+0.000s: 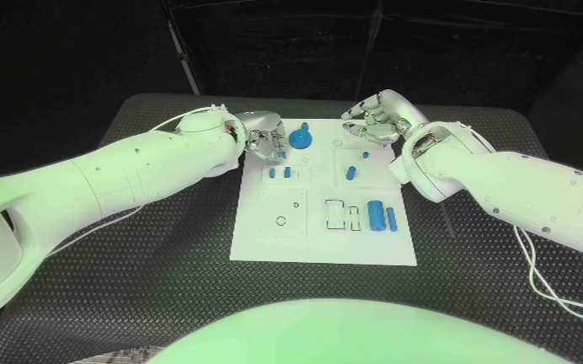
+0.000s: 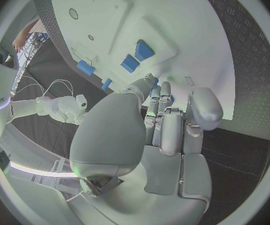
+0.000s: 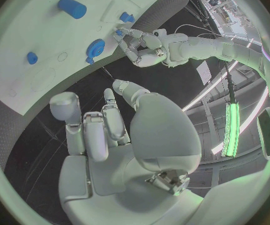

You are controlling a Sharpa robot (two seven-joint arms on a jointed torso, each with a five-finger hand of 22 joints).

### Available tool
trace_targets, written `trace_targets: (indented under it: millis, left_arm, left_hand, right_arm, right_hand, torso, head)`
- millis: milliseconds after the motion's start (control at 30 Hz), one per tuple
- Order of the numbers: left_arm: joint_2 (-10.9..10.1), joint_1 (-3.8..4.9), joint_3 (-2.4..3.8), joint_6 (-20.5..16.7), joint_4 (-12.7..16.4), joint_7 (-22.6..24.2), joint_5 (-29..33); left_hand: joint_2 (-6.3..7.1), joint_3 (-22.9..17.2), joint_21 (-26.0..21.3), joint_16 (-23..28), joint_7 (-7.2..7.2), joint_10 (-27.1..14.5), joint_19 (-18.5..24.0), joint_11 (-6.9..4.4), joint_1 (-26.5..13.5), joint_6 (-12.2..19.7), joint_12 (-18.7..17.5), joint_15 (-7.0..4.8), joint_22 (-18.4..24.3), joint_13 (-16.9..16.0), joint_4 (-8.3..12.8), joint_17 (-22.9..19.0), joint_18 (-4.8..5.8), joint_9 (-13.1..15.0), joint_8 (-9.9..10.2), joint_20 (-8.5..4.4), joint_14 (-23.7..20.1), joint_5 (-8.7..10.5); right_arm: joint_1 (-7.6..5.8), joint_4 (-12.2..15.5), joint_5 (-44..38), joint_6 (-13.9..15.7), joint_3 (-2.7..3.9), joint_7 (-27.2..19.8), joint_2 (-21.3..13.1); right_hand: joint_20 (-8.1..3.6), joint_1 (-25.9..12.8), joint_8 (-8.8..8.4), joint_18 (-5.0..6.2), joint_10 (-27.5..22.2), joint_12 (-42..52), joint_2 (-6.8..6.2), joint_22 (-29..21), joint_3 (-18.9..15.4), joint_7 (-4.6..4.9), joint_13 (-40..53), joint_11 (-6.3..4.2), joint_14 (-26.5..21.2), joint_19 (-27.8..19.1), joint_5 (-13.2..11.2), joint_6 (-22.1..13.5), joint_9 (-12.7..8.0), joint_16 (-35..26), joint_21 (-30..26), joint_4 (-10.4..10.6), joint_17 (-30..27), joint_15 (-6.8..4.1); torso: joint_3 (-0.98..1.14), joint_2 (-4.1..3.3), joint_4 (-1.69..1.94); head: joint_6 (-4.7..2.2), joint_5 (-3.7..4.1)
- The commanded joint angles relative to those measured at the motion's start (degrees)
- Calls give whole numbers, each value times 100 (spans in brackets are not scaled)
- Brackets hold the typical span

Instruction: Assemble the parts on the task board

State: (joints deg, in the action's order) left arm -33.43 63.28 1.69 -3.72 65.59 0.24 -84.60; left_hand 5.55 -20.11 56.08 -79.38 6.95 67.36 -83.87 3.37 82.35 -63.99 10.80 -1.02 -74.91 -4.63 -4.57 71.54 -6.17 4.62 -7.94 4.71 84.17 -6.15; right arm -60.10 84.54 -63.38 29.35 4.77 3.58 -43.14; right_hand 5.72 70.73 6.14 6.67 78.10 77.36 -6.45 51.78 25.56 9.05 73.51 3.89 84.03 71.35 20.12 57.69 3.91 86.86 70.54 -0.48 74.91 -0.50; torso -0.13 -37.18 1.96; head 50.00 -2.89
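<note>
We've got our left hand [image 1: 260, 139] parked on the task board [image 1: 318, 246]'s far-left corner, fingers curled beside the blue gear [image 1: 302, 138] but seemingly gripping nothing, probably lining up a grab, while our right hand [image 1: 377, 120] waits open and empty off the far-right edge.

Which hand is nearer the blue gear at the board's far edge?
Left. The left hand has its fingers right beside the blue gear, on the task board; the right hand hovers apart, past the board's far right corner.
</note>
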Motion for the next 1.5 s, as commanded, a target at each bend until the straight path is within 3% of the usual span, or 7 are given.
trace_targets:
  millis: [33,300,500,1167,1500]
  left_arm:
    - [-9,3,2,57,25,-23,19]
    - [-20,3,0,19,50,24,19]
    - [-17,2,-1,0,54,48,19]
    - [-32,-9,-2,10,48,21,19]
    - [-153,-31,-2,-41,94,-14,19]
  left_hand:
    - [7,-33,14,6,19,25,-39,29,-53,-3,-32,5,-764,8,-2,-7,99,-1,41,-2,186,13]
    - [73,-44,42,8,38,11,-39,47,-112,44,-89,21,-783,6,-10,-23,104,-16,100,9,180,16]
    - [130,-97,57,6,56,34,-35,51,-168,253,-149,28,-802,-7,-23,-43,104,-68,273,22,174,15]
    - [199,-131,57,7,103,60,-31,72,-224,421,-202,38,-811,-23,-34,-70,104,-89,407,31,167,18]
    - [246,-177,41,5,157,16,-24,116,-231,599,-277,74,-811,-23,-22,-87,105,-98,449,56,162,16]
  right_arm:
    - [-10,6,5,-17,5,-45,4]
    - [-10,1,5,-18,5,-44,8]
    - [-10,-3,5,-19,5,-44,11]
    - [-10,-3,4,-35,5,-22,-6]
    - [-11,-41,4,-126,5,33,-33]
  right_hand:
    - [-15,41,19,56,-7,14,-1,-6,-26,-14,8,-6,457,-35,24,-31,0,-38,-35,4,895,-1]
    - [-15,41,19,56,-7,14,-1,-6,-26,-14,8,-6,457,-35,24,-31,0,-38,-35,4,895,-1]
    - [-15,41,19,56,-7,14,-1,-6,-26,-14,8,-6,457,-35,24,-31,0,-38,-35,4,895,-1]
    - [-15,49,22,61,-30,-8,-1,-28,-31,-14,-21,-7,453,-47,27,-35,-1,-48,-48,3,877,-1]
    - [-7,72,2,96,-285,-253,-30,-232,-38,7,-310,11,434,-169,31,-100,-9,-88,-167,-6,812,11]
  torso:
    - [0,2,3]
    - [-1,-3,1]
    - [1,-4,-2]
    - [1,1,-3]
    - [-4,0,3]
  head:
    - [0,-4]
    - [0,-12]
    - [0,-15]
    - [0,-7]
    - [0,6]
